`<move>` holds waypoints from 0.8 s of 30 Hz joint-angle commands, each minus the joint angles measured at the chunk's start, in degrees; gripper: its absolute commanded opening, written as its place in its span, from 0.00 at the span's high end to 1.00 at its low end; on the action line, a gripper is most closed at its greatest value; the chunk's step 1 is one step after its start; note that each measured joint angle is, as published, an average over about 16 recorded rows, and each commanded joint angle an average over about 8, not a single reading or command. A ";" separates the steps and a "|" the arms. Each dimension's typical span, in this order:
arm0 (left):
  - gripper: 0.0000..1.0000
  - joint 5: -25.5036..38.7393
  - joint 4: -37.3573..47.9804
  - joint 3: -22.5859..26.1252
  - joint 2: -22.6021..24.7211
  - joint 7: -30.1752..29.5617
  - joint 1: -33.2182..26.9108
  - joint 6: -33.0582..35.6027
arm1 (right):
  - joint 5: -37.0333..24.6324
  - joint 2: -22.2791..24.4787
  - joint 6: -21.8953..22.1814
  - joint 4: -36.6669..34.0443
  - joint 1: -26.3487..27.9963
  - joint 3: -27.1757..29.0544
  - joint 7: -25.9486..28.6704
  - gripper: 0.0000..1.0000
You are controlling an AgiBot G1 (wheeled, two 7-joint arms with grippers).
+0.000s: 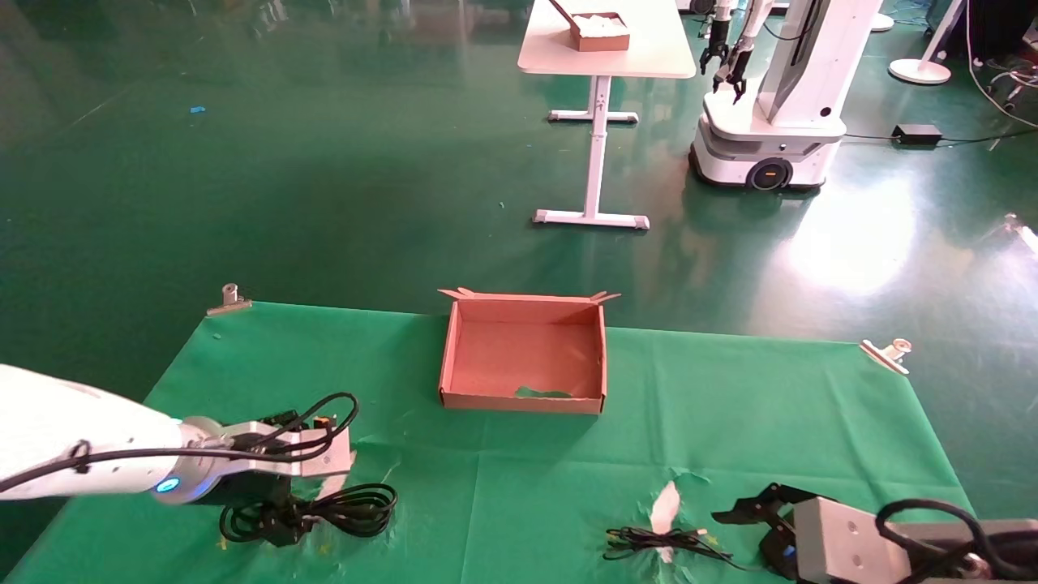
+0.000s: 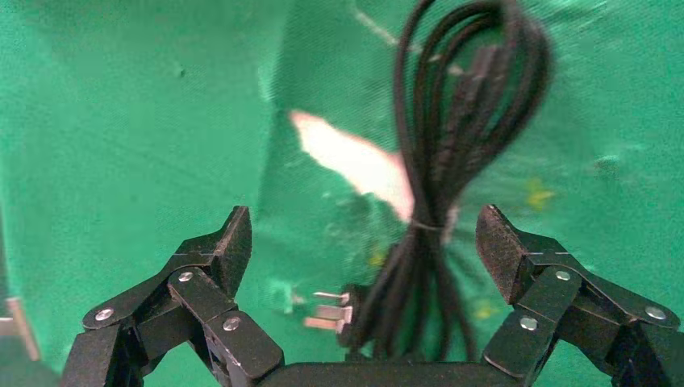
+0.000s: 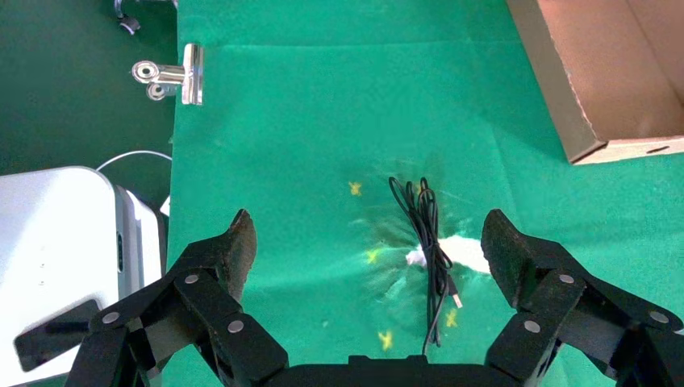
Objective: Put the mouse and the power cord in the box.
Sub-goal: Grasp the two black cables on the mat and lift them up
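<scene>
The power cord (image 1: 340, 509) lies coiled and tied at the front left of the green cloth. My left gripper (image 1: 276, 515) is low over it and open. In the left wrist view the cord (image 2: 435, 185) runs between the spread fingers (image 2: 230, 246) of that gripper (image 2: 367, 242), untouched, its pronged plug (image 2: 327, 309) near the palm. The brown box (image 1: 454, 357) stands empty at the table's middle. The mouse's body is hidden; only its thin bundled cable (image 1: 657, 539) (image 3: 427, 234) shows, with the open right gripper (image 1: 758, 527) (image 3: 367, 246) hovering just above it.
Metal clips (image 1: 229, 298) (image 1: 888, 353) (image 3: 169, 74) pin the cloth at the far corners. Torn white patches (image 1: 665, 507) show through the cloth near the thin cable. Beyond the table stand a white desk (image 1: 649, 57) with a small brown box (image 1: 600, 32) and another robot (image 1: 770, 122).
</scene>
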 commanded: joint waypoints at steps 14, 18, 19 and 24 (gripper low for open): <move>0.00 4.78 6.04 2.12 3.77 1.36 -1.30 -2.43 | -4.49 -0.98 0.00 -0.10 1.97 -1.65 1.97 0.00; 0.00 5.42 5.89 2.40 3.96 1.09 -1.28 -2.42 | -9.98 -3.27 0.33 -0.30 4.48 -3.68 3.58 0.00; 0.00 5.47 5.84 2.41 3.96 1.03 -1.28 -2.40 | -11.92 -4.12 0.48 -0.39 5.28 -4.40 4.09 0.00; 0.00 5.54 5.67 2.43 3.94 0.88 -1.24 -2.34 | -23.47 -10.18 1.09 -1.93 9.85 -8.98 7.42 0.00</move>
